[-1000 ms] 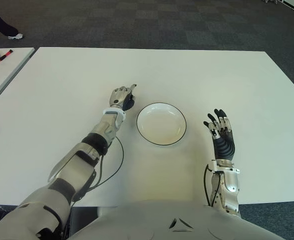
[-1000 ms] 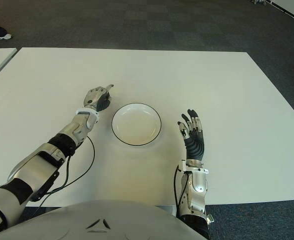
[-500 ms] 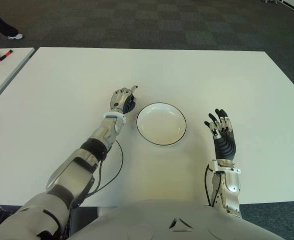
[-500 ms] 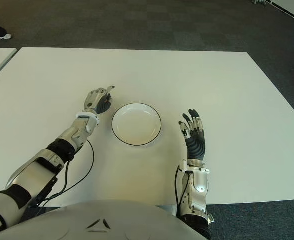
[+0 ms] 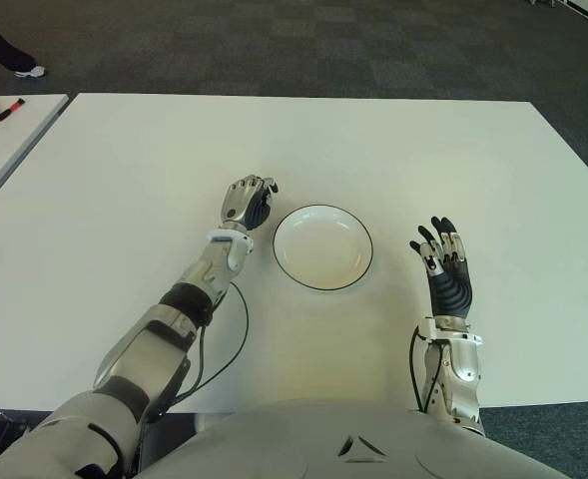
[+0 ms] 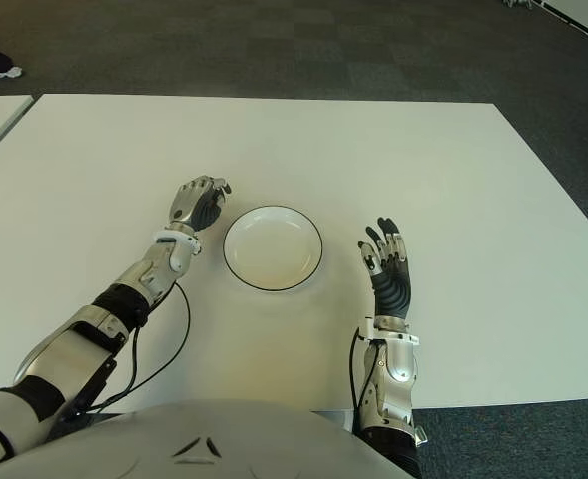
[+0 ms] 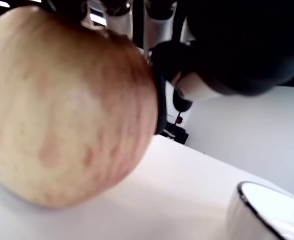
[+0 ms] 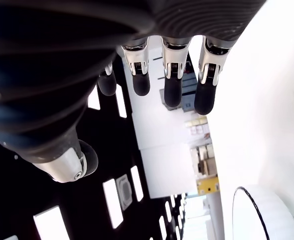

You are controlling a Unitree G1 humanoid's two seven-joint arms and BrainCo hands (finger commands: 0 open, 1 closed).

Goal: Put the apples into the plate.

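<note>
- Our left hand (image 5: 246,201), at the plate's (image 5: 322,246) 9 o'clock, fingers curled around an apple (image 7: 67,107)
- We'd firm the grip before lifting
- Right hand (image 5: 443,267) spread, empty, at 3 o'clock

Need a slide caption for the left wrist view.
Left hand closed on a red-yellow apple beside the black-rimmed white plate.

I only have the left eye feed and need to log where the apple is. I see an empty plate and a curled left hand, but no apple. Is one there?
Observer: Yes. The left wrist view shows an apple under the left hand, resting on the table.
Operator: Are the fingers on it?
Observer: Dark fingertips curl against its side.
Operator: How close is the plate?
Observer: The plate rim shows just beside the apple.
Operator: Right hand?
Observer: The right hand is open, holding nothing.
</note>
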